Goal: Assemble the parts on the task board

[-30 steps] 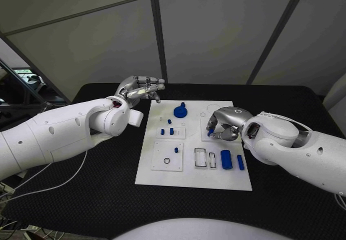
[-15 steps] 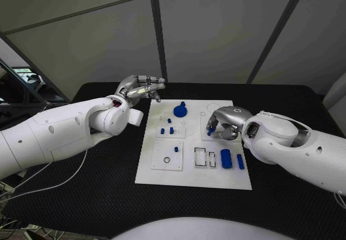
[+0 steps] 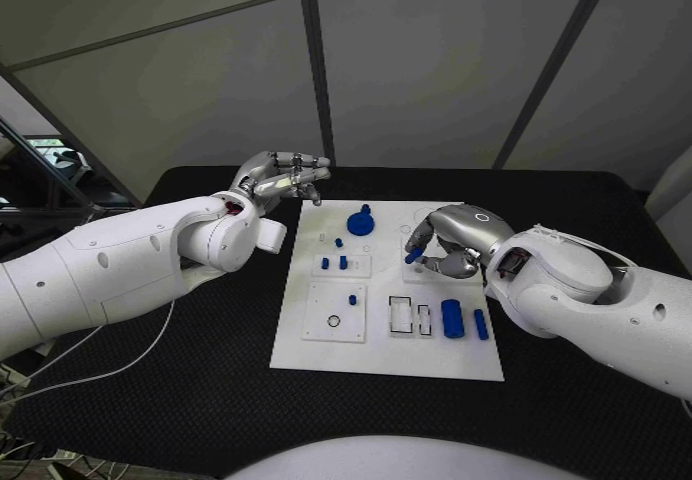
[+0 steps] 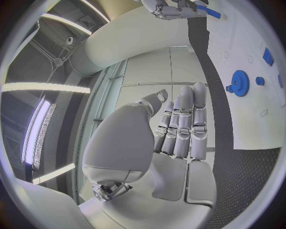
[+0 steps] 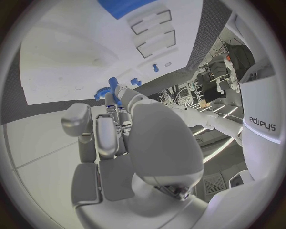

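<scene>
Head view: task board point(image 3: 389, 355) in mid table point(image 3: 173, 410), long edges running away from robot. Right hand point(image 3: 450, 245) hovering over far right part of board, pinching small blue part point(image 3: 414, 256) at fingertips, part clear of board surface. Left hand point(image 3: 283, 176) off far left corner of board, over bare table, empty, fingers bent in together. Counted on board: one blue gear point(image 3: 361, 220) at far edge, four small pegs point(image 3: 339, 241) toward left edge, two blue bars point(image 3: 453, 318) near right edge, two rectangular slots point(image 3: 402, 314) just beside bars, one black ring point(image 3: 335, 321). Left wrist view: left hand point(image 4: 178, 129) grasping nothing, fingers side by side; gear point(image 4: 240, 89) and three pegs point(image 4: 260, 81) on board beyond; right hand point(image 4: 178, 7) with blue part point(image 4: 209, 11) at its fingers. Right wrist view: right hand point(image 5: 128, 138) above board point(image 5: 59, 57), fingers closed in; gear point(image 5: 101, 93) partly behind fingertips, two pegs point(image 5: 156, 68), two slots point(image 5: 152, 21). Step in hand, probably: lifting pinched part and carrying it to its hole. To do well: keep part upright, line up over the hole before lowering, press straight down, loosen only once seated; keep left hand clear. Exact target hole not yet clear, cannot tell.
</scene>
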`<state>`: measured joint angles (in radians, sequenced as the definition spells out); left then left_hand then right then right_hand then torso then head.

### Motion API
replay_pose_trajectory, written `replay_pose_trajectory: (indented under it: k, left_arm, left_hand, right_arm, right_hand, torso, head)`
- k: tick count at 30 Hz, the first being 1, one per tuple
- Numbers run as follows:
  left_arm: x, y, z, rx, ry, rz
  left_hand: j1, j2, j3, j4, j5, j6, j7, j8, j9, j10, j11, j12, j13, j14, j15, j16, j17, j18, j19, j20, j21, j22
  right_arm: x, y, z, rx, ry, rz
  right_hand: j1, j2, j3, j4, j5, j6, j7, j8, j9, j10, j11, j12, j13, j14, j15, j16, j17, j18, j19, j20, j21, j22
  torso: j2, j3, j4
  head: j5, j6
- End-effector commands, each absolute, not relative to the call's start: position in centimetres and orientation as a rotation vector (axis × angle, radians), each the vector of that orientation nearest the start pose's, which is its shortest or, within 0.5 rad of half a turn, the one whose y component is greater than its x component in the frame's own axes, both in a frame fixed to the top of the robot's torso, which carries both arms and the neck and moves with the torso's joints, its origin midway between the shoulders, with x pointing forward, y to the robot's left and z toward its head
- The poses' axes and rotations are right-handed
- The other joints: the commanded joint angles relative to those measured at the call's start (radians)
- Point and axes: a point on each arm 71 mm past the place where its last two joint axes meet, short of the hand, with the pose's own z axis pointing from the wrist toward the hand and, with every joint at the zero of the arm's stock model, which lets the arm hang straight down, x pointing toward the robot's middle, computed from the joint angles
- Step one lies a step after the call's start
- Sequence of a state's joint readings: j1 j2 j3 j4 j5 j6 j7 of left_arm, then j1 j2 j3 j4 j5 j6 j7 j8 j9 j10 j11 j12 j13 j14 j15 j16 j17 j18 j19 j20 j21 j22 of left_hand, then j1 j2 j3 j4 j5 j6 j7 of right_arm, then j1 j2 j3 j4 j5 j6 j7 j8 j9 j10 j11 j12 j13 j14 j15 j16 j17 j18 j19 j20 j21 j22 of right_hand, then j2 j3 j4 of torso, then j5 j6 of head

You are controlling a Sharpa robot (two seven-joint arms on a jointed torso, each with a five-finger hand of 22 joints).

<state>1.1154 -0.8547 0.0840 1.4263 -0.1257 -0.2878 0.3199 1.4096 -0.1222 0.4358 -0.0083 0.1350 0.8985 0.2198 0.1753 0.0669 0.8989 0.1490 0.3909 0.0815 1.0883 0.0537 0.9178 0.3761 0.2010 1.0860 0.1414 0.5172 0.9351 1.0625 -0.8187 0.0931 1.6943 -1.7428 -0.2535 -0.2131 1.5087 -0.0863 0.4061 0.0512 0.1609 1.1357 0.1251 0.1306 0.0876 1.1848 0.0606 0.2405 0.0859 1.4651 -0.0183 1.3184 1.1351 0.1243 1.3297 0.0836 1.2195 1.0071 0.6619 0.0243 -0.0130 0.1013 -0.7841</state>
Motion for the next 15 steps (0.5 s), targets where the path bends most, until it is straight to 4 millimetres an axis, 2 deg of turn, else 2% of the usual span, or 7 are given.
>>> replay_pose_trajectory:
  k: [1, 5, 8, 15]
  left_arm:
    - [50.7, 24.6, -18.3, -1.094, 1.402, -1.456]
    - [50.8, 24.4, -18.3, -1.093, 1.402, -1.458]
    - [50.8, 24.3, -18.3, -1.093, 1.403, -1.460]
    - [50.8, 24.0, -18.3, -1.091, 1.406, -1.469]
  left_hand:
    - [0.003, 0.009, -0.003, -0.002, -0.001, -0.004, 0.000, -0.003, 0.000, -0.005, -0.001, 0.004, -0.001, -0.005, 0.001, -0.006, -0.001, -0.019, -0.006, 0.002, -0.007, -0.002]
    - [0.003, 0.009, -0.003, -0.002, -0.001, -0.004, 0.000, -0.003, 0.000, -0.005, -0.001, 0.004, -0.001, -0.005, 0.001, -0.006, -0.001, -0.019, -0.006, 0.002, -0.007, -0.002]
    - [0.003, 0.009, -0.003, -0.002, -0.001, -0.004, 0.000, -0.003, 0.000, -0.005, -0.001, 0.004, -0.001, -0.005, 0.001, -0.006, -0.001, -0.019, -0.006, 0.002, -0.007, -0.002]
    - [0.004, 0.011, -0.003, -0.003, -0.001, -0.002, 0.000, -0.001, 0.001, -0.006, -0.001, 0.005, -0.001, -0.006, 0.001, -0.006, -0.002, -0.019, -0.006, 0.002, -0.007, -0.002]
  right_arm:
    - [43.0, -13.3, -16.8, -0.309, 1.533, 0.746]
    - [41.9, -12.0, -16.2, -0.307, 1.528, 0.817]
    - [41.4, -10.8, -16.0, -0.311, 1.528, 0.863]
    - [40.7, -7.4, -16.5, -0.354, 1.542, 0.960]
  right_hand:
    - [0.002, 0.009, 0.005, -0.001, 0.008, 0.002, 0.005, 0.005, 0.009, 0.013, -0.004, -0.002, 0.004, 0.032, -0.007, 0.002, 0.000, -0.015, 0.005, -0.003, 0.005, 0.001]
    - [0.000, 0.007, 0.007, -0.003, 0.011, 0.002, 0.006, 0.005, 0.010, 0.013, -0.003, -0.004, 0.005, 0.031, -0.007, 0.001, -0.002, -0.015, 0.005, -0.003, 0.006, 0.001]
    - [-0.001, 0.007, 0.008, -0.004, 0.014, 0.001, 0.006, 0.004, 0.010, 0.014, -0.003, -0.005, 0.005, 0.031, -0.006, 0.001, -0.002, -0.015, 0.005, -0.003, 0.006, 0.002]
    - [-0.002, 0.006, 0.010, -0.006, 0.018, 0.000, 0.007, 0.004, 0.010, 0.013, -0.002, -0.007, 0.006, 0.031, -0.006, 0.001, -0.001, -0.015, 0.005, -0.003, 0.006, 0.002]
  torso:
    - [0.001, 0.0007, 0.0005]
    - [0.001, -0.0009, 0.0018]
    - [0.001, -0.0007, 0.0018]
    - [0.003, -0.0013, 0.0033]
  head:
    - [0.001, 0.002]
    - [0.002, 0.002]
    - [0.005, 0.001]
    - [0.025, -0.006]
